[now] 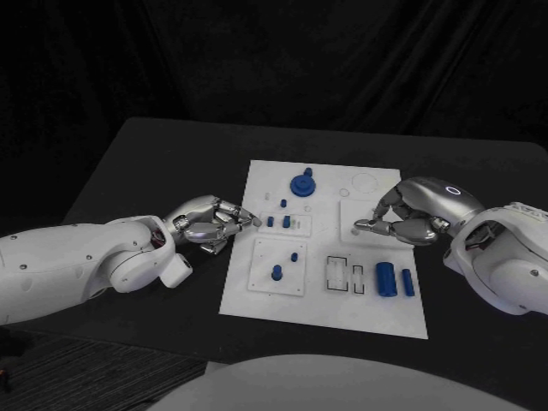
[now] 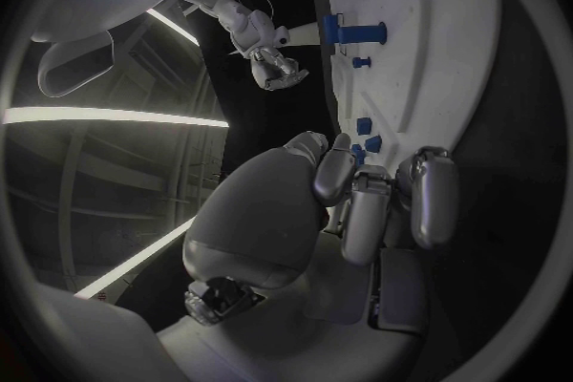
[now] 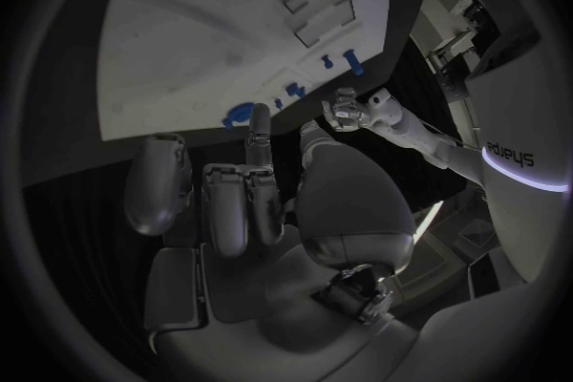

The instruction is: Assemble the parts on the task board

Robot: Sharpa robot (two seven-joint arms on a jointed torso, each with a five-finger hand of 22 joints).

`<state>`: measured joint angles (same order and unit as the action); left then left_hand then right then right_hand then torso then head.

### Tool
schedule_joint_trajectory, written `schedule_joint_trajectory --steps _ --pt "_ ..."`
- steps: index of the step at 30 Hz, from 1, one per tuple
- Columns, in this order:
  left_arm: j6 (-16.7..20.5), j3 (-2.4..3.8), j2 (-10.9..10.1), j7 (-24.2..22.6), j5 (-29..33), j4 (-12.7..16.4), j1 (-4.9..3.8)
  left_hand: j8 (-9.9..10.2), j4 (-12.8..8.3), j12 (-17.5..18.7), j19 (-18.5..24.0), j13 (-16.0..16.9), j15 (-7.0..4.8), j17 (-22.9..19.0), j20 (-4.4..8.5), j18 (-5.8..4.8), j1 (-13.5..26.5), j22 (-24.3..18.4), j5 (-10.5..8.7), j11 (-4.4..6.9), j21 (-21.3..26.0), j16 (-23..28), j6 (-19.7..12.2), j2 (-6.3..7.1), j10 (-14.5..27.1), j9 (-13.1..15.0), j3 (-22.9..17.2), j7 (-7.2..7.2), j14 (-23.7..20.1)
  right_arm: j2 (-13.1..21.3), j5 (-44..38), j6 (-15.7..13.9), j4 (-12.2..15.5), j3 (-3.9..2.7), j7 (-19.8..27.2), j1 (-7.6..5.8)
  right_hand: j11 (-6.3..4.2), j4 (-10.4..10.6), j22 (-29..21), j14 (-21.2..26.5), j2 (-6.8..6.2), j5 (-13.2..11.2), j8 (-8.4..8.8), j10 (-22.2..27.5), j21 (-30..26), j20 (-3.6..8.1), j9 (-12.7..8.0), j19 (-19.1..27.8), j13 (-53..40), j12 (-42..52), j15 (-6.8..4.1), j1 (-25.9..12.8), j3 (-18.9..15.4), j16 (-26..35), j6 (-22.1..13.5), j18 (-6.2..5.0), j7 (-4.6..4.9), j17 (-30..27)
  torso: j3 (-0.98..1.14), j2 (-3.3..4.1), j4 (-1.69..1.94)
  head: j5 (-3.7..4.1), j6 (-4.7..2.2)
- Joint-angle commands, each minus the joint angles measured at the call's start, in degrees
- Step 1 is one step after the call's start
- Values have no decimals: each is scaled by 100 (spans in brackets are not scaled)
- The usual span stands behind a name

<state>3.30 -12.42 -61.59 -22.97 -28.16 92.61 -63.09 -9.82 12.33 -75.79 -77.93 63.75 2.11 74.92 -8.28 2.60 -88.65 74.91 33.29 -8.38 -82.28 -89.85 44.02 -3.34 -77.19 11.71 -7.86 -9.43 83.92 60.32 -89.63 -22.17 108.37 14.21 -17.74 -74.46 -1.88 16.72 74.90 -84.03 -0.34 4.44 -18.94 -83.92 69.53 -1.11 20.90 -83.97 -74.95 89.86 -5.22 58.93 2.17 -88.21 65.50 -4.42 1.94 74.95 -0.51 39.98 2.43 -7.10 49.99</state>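
Both hands beside task board

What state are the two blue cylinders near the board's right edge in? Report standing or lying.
Lying. In the head view both cylinders rest lengthwise, side by side, flat on the board, with neither hand touching them.

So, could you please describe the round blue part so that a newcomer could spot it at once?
Start at the white board mid-table. Go to its far end, between the two hands; the gear stands there. It is the only wide, round blue piece; the other parts are small pegs or cylinders.
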Motion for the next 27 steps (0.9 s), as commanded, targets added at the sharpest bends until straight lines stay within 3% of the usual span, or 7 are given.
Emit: schedule_joint_trajectory --steps 1,4,10,17,24,27 --pt "46 3 -2 -94 43 32 -7 -1 -7 -1421 -20 2625 -35 1508 13 39 6 918 15 397 -1 -15 34 49 -1281 6 -34 7 608 49 333 1314 -38 1 -1076 10 -56 -11 1049 -558 43 58 -93 -608 265 46 207 -123 -1505 14 -54 -132 -51 -76 4 86 -55 1312 -3 -7 -7 114 1" --pt "44 2 6 -97 43 28 -7 -1 -7 -1421 -20 2625 -35 1508 13 39 6 918 15 397 -1 -15 34 49 -1281 6 -34 7 608 84 420 1617 -64 1 -1418 13 -69 -23 1119 -558 52 153 -38 -608 573 67 329 -202 -1505 14 -67 -193 -86 -78 -44 141 -59 1309 -4 -6 -8 222 1" --pt "30 2 32 -103 43 16 -6 -1 -7 -1421 -20 2625 -35 1508 13 39 6 918 15 397 -1 -15 34 49 -1281 6 -34 7 608 109 492 1796 -42 1 -1768 16 -48 -10 1253 -583 133 234 85 -608 1146 109 485 -344 -1505 14 -121 -380 -139 -143 71 243 -59 1431 12 10 -21 334 1" --pt "1 2 46 -110 43 17 -5 4 -10 -1421 -18 2625 -34 1508 12 40 8 918 18 400 1 -15 27 52 -1281 5 -49 10 608 116 617 1728 13 2 -1933 23 -93 -7 1313 -584 277 246 111 -608 1394 153 635 -400 -1505 14 -166 -573 -164 -148 212 289 -106 1437 -1 22 7 440 1" --pt "-30 2 71 -103 43 -15 -4 4 -10 -1421 -18 2625 -34 1508 12 40 8 918 18 400 1 -15 27 52 -1281 5 -49 10 608 179 682 1548 182 2 -1986 37 -111 -23 1323 -556 231 266 125 -608 1447 170 714 -410 -1505 14 -181 -552 -185 -78 246 297 -124 1274 -3 18 3 502 1" --pt "-39 2 84 -102 43 -25 -3 4 -10 -1421 -18 2625 -34 1508 12 40 8 918 18 400 1 -15 27 52 -1281 5 -49 10 608 195 690 1499 242 2 -1995 41 -171 -15 1318 -553 201 273 -7 -608 1456 205 985 -399 -1505 14 -224 -546 -198 -72 379 293 -192 1255 -2 20 1 531 1"
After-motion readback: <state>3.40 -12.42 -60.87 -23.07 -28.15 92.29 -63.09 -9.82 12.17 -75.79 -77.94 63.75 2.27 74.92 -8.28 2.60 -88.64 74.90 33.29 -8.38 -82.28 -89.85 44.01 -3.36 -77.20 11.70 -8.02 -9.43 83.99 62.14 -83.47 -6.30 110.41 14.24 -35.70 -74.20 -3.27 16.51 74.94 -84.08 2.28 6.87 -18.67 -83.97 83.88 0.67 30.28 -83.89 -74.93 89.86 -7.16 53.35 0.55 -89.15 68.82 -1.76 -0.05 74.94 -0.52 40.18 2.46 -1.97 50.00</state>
